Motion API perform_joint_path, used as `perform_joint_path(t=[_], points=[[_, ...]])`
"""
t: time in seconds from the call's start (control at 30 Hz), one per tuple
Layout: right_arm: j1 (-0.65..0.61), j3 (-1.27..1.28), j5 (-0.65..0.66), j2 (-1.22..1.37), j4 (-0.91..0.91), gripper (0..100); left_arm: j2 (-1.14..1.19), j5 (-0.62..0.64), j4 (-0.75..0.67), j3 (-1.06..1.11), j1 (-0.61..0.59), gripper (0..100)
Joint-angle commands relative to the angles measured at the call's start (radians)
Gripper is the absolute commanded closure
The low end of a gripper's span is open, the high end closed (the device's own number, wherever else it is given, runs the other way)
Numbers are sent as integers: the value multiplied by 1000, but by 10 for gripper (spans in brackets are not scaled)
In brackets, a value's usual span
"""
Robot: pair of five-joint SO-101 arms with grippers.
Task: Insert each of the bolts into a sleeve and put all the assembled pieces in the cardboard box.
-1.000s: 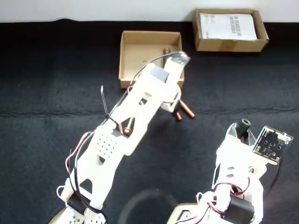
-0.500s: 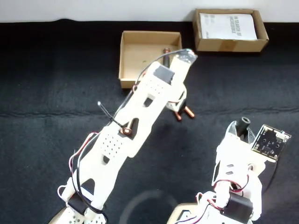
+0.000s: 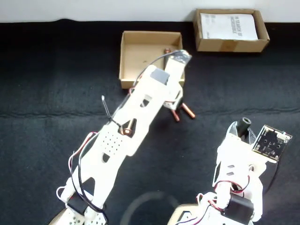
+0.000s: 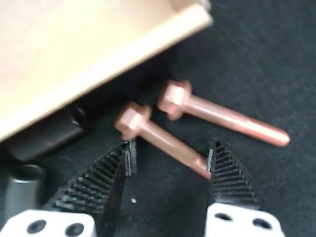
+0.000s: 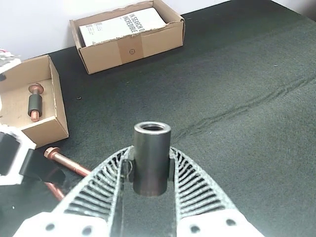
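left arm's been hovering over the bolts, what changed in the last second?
The left arm swung slightly right, then back; the left claw is open astride one copper-coloured hex-head bolt, nothing gripped. Unchanged: the second copper bolt beside it on the black mat, right claw shut on the dark metal sleeve, assembled piece in the open cardboard box.

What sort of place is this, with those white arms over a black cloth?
Probably a small robotics test bench rather than a factory. Two white arms stand over a black-clothed table, copper bolts lie beside a cardboard box, and the right gripper holds a dark sleeve.
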Motion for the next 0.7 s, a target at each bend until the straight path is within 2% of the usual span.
perform_joint_path(t=[0.0,0.1,0.2,0.23,0.27,0.4,0.67], points=[[13,-8,8,-8,-16,991,-1,3,-21,-22,-42,759],[13,-8,8,-8,-16,991,16,3,-17,-27,-62,809],[13,-24,8,-8,-15,991,22,-2,-14,-27,-68,975],[13,-30,8,-8,-15,991,22,-2,-12,-27,-68,999],[13,-38,8,-8,-15,991,22,0,-11,-25,-65,975],[13,-41,8,-8,-16,991,24,2,-5,-22,-54,991],[13,-39,8,-8,-16,991,16,-2,141,-84,-10,991]])
